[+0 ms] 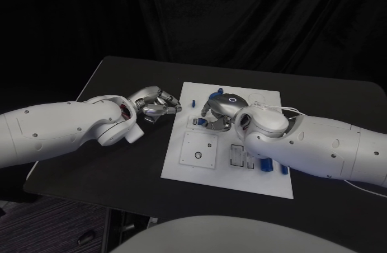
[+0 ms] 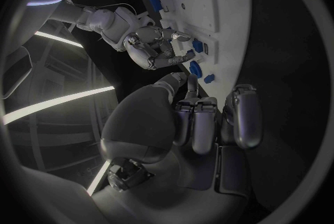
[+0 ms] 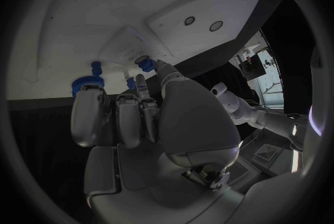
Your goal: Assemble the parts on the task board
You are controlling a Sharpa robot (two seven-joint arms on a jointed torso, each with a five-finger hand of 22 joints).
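The white task board lies in the middle of the black table. My right hand is low over the board's far middle. In the left wrist view its thumb and a finger close on a small blue part that stands on the board; the right wrist view shows the same part at a fingertip. Other blue parts sit close by: a peg, a piece at the far edge, and a round toothed one. My left hand hovers above the table just left of the board, its fingers curled in on nothing.
A raised square plate with holes and a slotted block occupy the board's near half. Two blue cylinders stand at its near right, under my right forearm. A thin white cable loops over the board's far right corner.
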